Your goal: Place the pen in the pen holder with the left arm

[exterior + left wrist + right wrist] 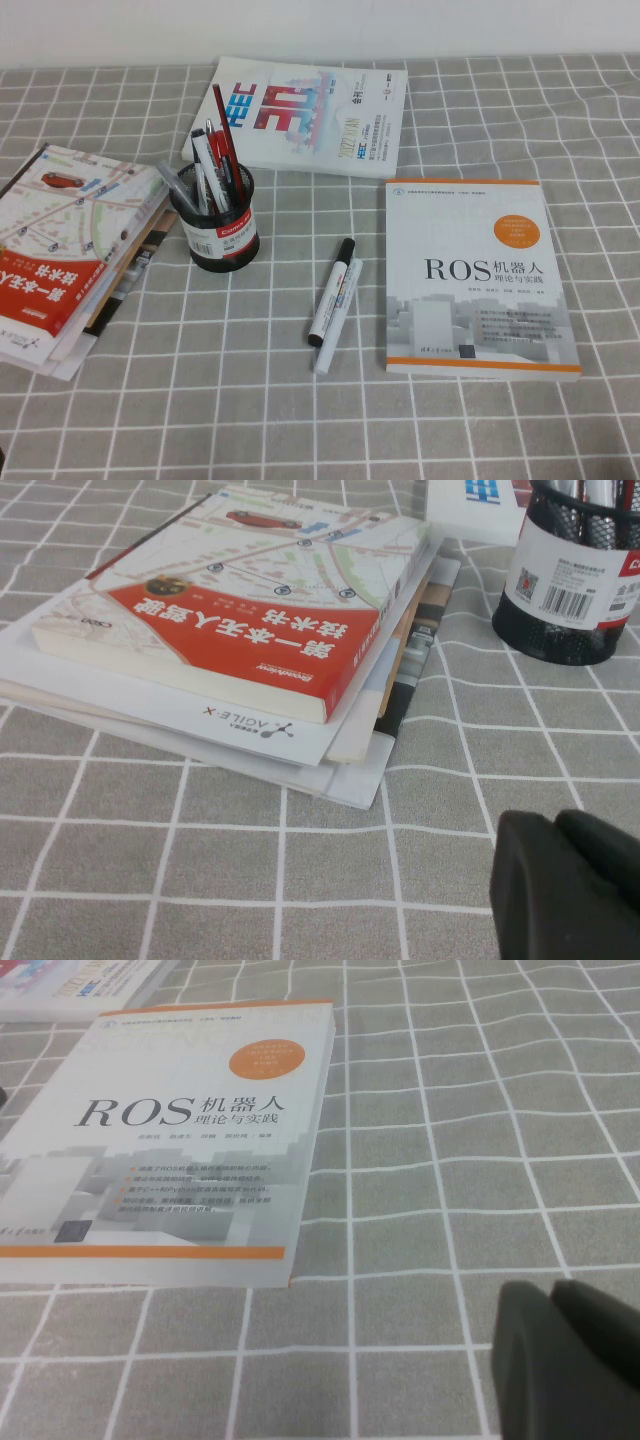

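The pen (331, 292), a white barrel with a black cap and black tail, lies on the grey checked cloth near the table's middle, tight against an all-white marker (341, 318). The pen holder (214, 218), a black mesh cup with a red-and-white label, stands to its left and holds several pens; it also shows in the left wrist view (565, 580). My left gripper (556, 826) is shut and empty, low over the cloth near the book stack, out of the high view. My right gripper (553, 1296) is shut and empty over the cloth beside the ROS book.
A stack of books and papers with a red-and-map cover (60, 250) lies at the left edge, seen close in the left wrist view (250, 610). A white magazine (305, 115) lies at the back. The ROS book (480, 275) lies right of the pen.
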`<state>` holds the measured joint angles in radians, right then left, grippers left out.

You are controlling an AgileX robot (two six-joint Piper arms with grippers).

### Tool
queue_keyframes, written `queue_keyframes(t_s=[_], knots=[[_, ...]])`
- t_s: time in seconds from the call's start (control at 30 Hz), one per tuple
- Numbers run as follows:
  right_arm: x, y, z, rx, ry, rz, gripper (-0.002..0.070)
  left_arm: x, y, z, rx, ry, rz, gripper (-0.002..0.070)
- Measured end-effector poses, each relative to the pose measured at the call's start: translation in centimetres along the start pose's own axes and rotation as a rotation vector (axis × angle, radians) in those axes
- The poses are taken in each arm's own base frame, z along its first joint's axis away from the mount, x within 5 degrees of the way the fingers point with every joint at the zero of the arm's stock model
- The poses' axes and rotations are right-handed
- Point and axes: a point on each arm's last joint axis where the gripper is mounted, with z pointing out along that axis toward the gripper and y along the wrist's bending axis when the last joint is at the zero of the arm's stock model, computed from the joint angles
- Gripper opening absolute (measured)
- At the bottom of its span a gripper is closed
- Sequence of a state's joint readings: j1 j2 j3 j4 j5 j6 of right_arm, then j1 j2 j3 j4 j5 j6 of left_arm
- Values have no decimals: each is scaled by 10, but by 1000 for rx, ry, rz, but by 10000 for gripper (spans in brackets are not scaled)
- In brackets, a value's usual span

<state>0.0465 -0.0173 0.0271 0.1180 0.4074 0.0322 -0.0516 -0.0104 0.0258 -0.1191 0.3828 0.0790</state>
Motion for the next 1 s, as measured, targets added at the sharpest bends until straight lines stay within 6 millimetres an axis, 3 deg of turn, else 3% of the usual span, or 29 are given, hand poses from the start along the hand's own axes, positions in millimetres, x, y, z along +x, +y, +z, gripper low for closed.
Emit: queue_keyframes(t_s=[0.77, 1.0], knots=[[0, 0, 0, 0, 0, 0, -15, 0, 0, 0, 0, 0, 0, -2], [0, 0, 0, 0, 0, 0, -15, -6, -2, 0, 21, -64, -74, -2]])
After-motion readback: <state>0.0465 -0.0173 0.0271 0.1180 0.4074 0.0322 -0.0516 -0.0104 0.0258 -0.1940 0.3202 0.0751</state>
